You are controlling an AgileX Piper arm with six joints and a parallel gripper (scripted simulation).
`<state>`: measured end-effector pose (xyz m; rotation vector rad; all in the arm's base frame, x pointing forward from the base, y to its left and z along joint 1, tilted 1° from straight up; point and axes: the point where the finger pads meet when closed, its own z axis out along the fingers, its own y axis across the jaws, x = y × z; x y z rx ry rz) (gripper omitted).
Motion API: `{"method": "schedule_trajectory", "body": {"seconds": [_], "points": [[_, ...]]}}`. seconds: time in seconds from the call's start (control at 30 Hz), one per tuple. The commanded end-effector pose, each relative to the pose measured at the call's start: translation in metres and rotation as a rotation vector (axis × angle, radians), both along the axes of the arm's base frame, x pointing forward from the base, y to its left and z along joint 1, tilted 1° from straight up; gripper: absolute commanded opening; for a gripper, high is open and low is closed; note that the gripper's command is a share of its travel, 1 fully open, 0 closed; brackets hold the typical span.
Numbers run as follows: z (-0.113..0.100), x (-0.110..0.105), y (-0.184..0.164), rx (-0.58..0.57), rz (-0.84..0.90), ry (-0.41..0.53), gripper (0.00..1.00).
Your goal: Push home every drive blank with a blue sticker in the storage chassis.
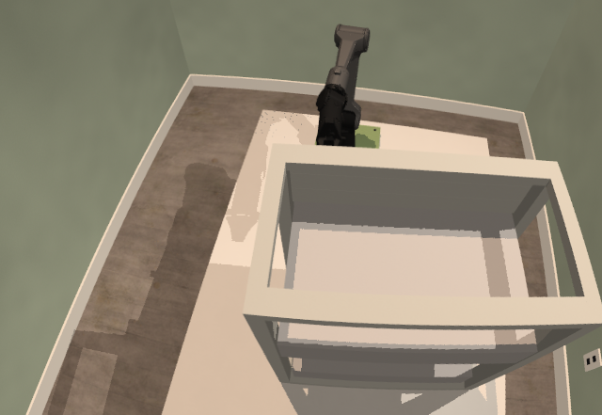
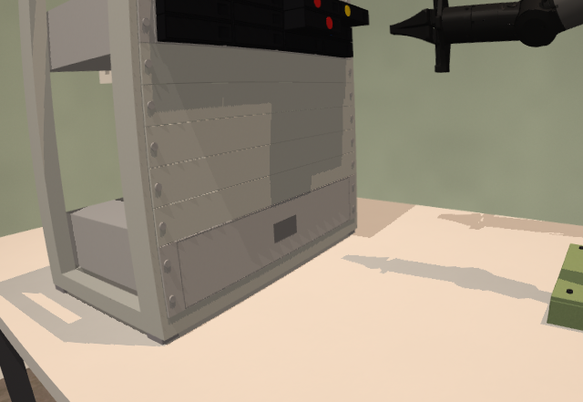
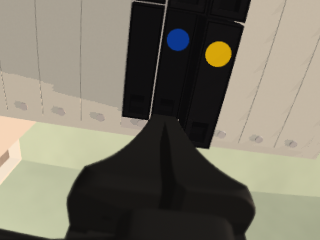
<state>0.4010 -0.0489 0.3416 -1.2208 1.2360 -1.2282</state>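
No readable text, brand or number anywhere — only plain coloured stickers on the blanks.

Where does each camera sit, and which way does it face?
Top: high above the rack, looking down through its open frame; shows the arm beyond it.
Exterior: low at table level, facing the rack front; the shut gripper hangs clear of the blanks.
Wrist: on the arm, looking along the shut fingers at the blue sticker.
Exterior and wrist share the yellow sticker.
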Motion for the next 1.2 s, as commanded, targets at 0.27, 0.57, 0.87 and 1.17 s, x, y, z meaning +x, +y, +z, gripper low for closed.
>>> {"method": "schedule_trajectory", "body": {"seconds": [0.27, 0.57, 0.87, 1.17], "points": [[0.001, -0.006, 0.0, 0.0, 0.001, 0.0, 0.0], [0.002, -0.018, 0.0, 0.0, 0.001, 0.0, 0.0], [0.003, -0.04, 0.001, 0.0, 0.001, 0.0, 0.0], [0.005, -0.072, 0.001, 0.0, 0.001, -0.001, 0.0]]}}
